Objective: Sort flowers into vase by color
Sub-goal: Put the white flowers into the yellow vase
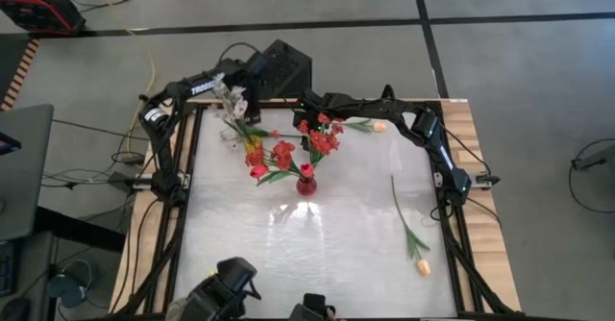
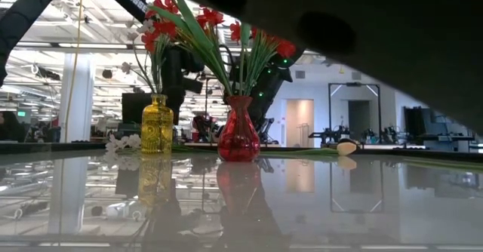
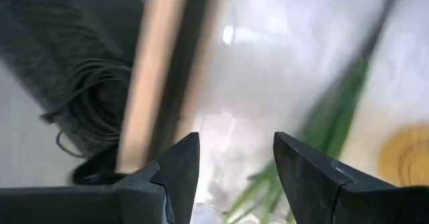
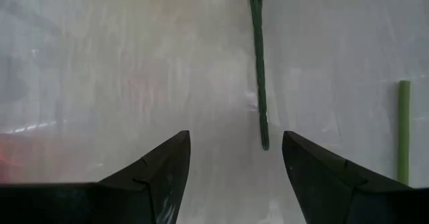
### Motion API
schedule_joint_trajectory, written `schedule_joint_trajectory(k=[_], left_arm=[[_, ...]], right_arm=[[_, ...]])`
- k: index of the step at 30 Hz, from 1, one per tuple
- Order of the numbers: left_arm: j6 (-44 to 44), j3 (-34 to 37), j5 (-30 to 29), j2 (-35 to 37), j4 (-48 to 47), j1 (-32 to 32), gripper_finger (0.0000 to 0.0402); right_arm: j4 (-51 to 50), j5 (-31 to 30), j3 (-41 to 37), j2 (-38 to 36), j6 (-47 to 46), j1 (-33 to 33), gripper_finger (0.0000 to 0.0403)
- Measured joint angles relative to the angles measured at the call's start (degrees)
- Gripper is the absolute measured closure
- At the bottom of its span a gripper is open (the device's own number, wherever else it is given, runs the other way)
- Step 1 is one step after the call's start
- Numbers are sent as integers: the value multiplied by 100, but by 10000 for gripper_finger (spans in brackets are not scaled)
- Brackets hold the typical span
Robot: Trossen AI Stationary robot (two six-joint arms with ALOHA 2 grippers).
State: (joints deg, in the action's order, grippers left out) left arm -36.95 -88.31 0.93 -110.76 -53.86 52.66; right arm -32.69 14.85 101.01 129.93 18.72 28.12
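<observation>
Peach-orange tulip with long green stem (image 1: 411,231) lying loose on glossy white counter (image 1: 327,254), near side. Red glass vase (image 1: 306,183) holding bushy red flowers (image 1: 281,155) mid-counter. Yellow glass vase (image 2: 157,124) sitting farther back. Left gripper (image 3: 234,167) and right gripper (image 4: 234,160) hovering at far edge, both jaws apart, gripping nothing.

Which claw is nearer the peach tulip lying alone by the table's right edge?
Right. The right claw is over the far edge near the red vase, well away from the peach tulip; the left claw sits farther still, at the far left.
</observation>
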Motion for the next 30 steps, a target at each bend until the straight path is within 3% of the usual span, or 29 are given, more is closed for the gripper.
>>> schedule_joint_trajectory(k=[9, 14, 30], left_arm=[[-696, 512, 307, 2, 63, -193, 221], [-913, 724, -74, 4, 235, -315, 221], [-1492, 1212, -341, 11, 549, -373, 221]], right_arm=[[2, 1, 0, 0, 127, -1, 139], [4, 3, 0, 0, 132, -1, 139], [4, 7, 0, 0, 136, -1, 139]])
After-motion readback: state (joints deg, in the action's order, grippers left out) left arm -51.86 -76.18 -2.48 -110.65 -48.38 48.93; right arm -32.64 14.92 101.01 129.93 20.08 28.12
